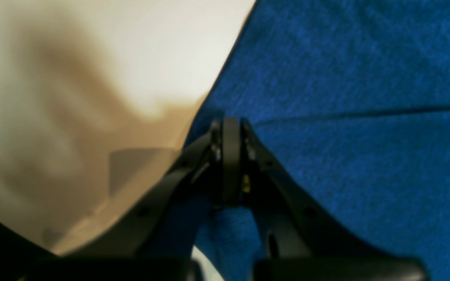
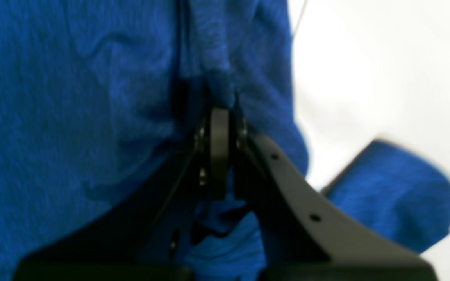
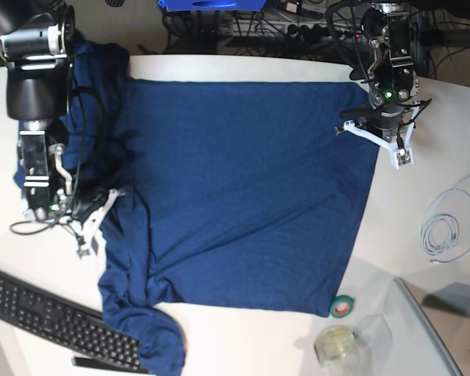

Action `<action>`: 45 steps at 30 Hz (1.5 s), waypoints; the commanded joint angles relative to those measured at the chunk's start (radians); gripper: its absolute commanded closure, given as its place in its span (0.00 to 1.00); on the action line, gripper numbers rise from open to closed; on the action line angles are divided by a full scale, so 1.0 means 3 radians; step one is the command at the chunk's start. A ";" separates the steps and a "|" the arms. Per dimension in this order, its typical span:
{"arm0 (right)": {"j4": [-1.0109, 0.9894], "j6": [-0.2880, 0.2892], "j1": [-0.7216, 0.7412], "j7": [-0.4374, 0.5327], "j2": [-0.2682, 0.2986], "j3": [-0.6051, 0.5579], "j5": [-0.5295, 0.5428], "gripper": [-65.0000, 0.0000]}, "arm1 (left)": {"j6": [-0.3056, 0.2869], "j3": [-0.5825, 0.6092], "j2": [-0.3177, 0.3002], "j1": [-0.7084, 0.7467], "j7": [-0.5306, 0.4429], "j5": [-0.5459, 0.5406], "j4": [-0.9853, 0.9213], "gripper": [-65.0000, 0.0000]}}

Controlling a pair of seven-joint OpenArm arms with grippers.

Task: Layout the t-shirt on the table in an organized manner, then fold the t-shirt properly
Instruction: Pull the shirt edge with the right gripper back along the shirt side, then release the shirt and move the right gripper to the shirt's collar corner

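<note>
The dark blue t-shirt (image 3: 243,188) lies spread over the white table (image 3: 251,341), with its hem toward the right of the base view. Its left side is bunched, and one sleeve (image 3: 153,337) trails toward the front edge. My left gripper (image 3: 374,119) is at the shirt's far right corner. In the left wrist view it (image 1: 231,125) is shut at the cloth edge, with fabric (image 1: 346,117) under and between the jaws. My right gripper (image 3: 102,205) sits at the crumpled left side. In the right wrist view it (image 2: 219,113) is shut on a pinched fold of the t-shirt (image 2: 92,97).
A black keyboard (image 3: 55,321) lies at the front left. A green tape roll (image 3: 342,306) and a glass jar (image 3: 334,343) stand near the front right, beside a clear tray (image 3: 431,333). A coiled white cable (image 3: 445,227) lies at the right.
</note>
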 commanded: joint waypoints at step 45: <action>0.1248 -0.0265 -0.0636 0.0734 0.0571 -0.0443 -0.0009 0.23 | 0.0013 0.0388 0.0024 0.0302 -0.0049 -0.0130 0.0871 1.00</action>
